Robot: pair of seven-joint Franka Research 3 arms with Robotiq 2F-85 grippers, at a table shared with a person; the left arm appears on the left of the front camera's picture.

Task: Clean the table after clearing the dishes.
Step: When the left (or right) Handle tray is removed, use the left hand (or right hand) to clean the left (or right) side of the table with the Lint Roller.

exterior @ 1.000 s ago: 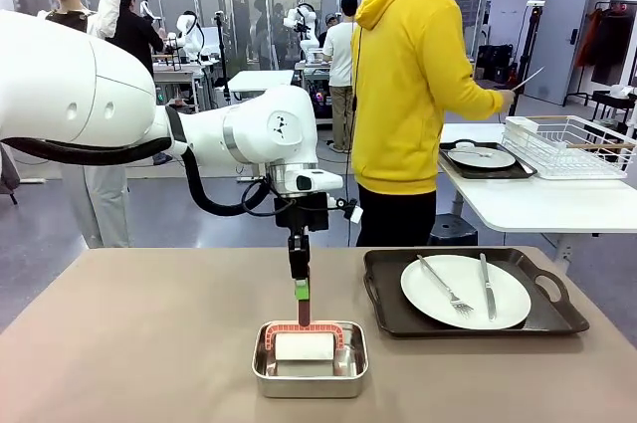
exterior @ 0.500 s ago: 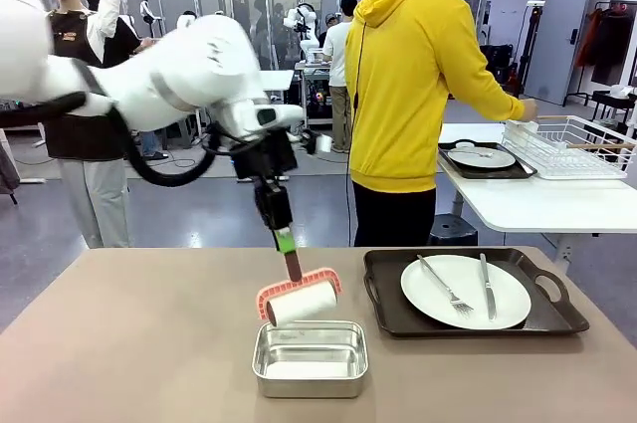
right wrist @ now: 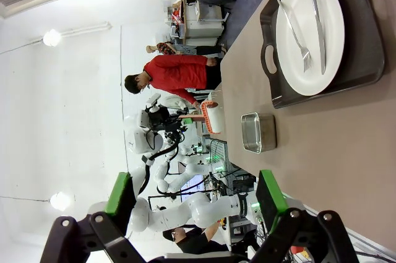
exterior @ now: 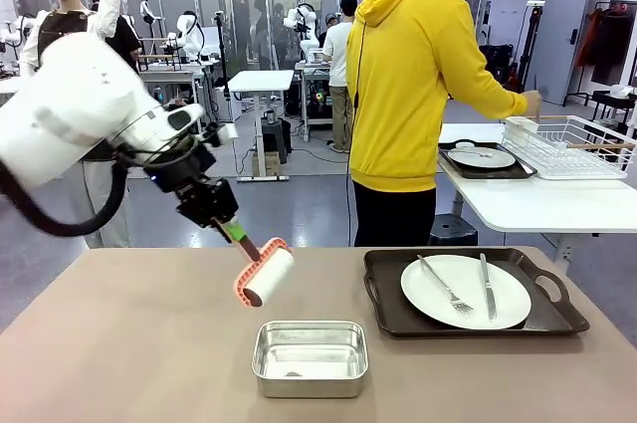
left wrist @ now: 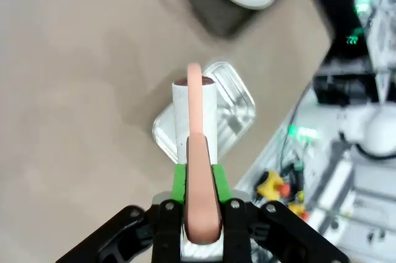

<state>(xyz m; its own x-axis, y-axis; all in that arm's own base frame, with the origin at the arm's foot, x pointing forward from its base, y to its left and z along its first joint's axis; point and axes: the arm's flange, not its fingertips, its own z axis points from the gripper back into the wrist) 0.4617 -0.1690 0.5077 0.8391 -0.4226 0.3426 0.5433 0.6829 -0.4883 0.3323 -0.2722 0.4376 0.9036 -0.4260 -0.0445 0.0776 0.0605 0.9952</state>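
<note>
My left gripper (exterior: 231, 228) is shut on the handle of a coral-framed white roller (exterior: 264, 274), held tilted in the air above the taupe table (exterior: 129, 343), up and left of a steel pan (exterior: 311, 357). In the left wrist view the roller (left wrist: 195, 117) sticks out from my left gripper (left wrist: 201, 213) over the pan (left wrist: 238, 105). A white plate (exterior: 466, 291) with fork and knife lies on a dark tray (exterior: 388, 294) at the table's right. My right gripper (right wrist: 195, 195) is open and holds nothing, well back from that plate (right wrist: 309, 34).
A person in a yellow hoodie (exterior: 413, 85) stands behind the table, one hand at a wire rack (exterior: 572, 144) on a white side table. A second tray with a plate (exterior: 481, 158) lies there. The taupe table's left half is bare.
My left arm has lifted the roller out of the steel pan and swung it up and to the left. The person's hand has gone to the wire rack.
</note>
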